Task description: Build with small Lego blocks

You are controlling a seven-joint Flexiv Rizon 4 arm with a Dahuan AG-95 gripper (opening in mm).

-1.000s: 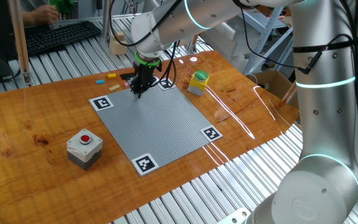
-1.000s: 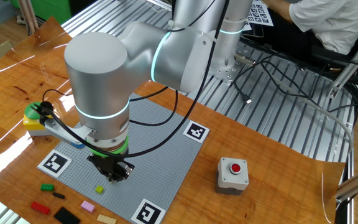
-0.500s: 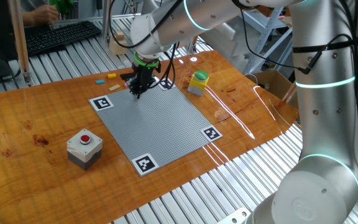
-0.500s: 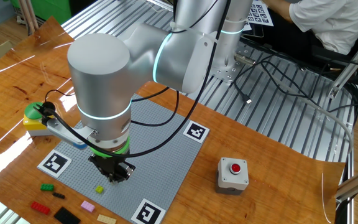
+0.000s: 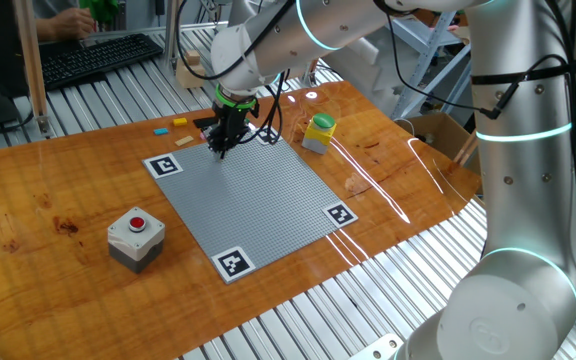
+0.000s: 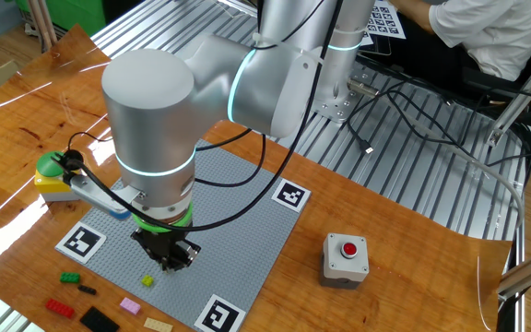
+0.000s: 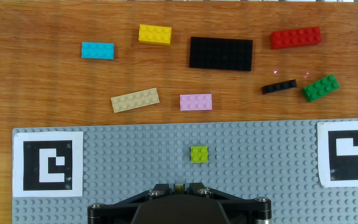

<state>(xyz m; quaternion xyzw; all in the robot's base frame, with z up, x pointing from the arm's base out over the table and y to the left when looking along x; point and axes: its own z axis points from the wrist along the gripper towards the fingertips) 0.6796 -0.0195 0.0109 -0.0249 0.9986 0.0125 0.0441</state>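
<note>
Barely risen, the gripper (image 6: 167,262) hovers beside the yellow-green brick (image 7: 199,154); jaws seemingly closed, tips hidden.

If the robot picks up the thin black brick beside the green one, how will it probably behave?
The thin black brick looks like rigid plastic, so it likely stays stiff. Being narrow and small, it is probably very light and may twist between the jaws. It lies flat on the wooden table, so it should slide rather than roll.
</note>
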